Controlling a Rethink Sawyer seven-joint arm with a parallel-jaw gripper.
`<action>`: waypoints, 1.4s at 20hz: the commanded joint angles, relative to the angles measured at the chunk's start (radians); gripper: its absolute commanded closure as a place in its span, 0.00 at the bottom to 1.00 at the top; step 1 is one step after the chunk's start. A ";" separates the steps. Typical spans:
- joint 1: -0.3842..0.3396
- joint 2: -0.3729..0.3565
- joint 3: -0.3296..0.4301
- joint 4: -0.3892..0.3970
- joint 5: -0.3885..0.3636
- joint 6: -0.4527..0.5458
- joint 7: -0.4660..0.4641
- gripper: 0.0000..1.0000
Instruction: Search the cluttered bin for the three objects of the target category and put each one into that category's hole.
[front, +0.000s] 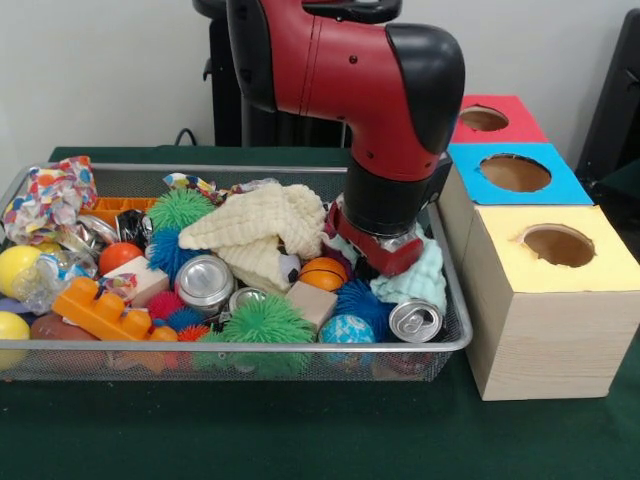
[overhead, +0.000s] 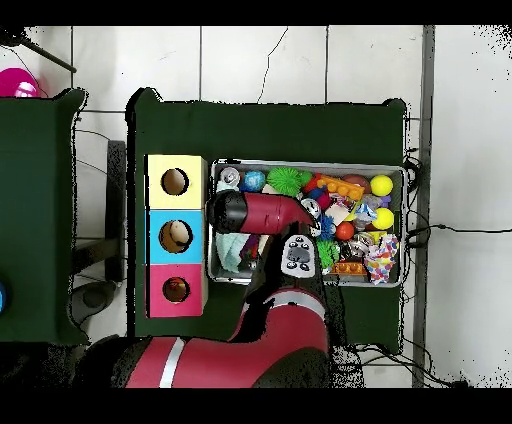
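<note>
Front view: pincer (front: 385, 262) down in bin (front: 250, 345) right end

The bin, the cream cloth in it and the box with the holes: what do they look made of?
The bin: silver wire mesh with a rounded metal rim, shiny. The cream cloth: soft knitted or waffle-textured fabric, judging by its ribbed, draping folds. The box: pale wood or wood-look board, grain lines showing; its coloured tops look matte, perhaps paper or paint.

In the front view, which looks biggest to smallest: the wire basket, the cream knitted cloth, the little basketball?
1. wire basket
2. cream knitted cloth
3. little basketball

Clear differences, so camera nearness changes nothing.
</note>
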 joint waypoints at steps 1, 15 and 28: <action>0.004 0.151 0.014 -0.059 -0.002 0.048 0.067 1.00; 0.042 -0.249 -0.033 -0.015 -0.014 0.380 0.005 1.00; -0.031 -0.319 -0.005 -0.121 -0.057 0.547 -0.109 1.00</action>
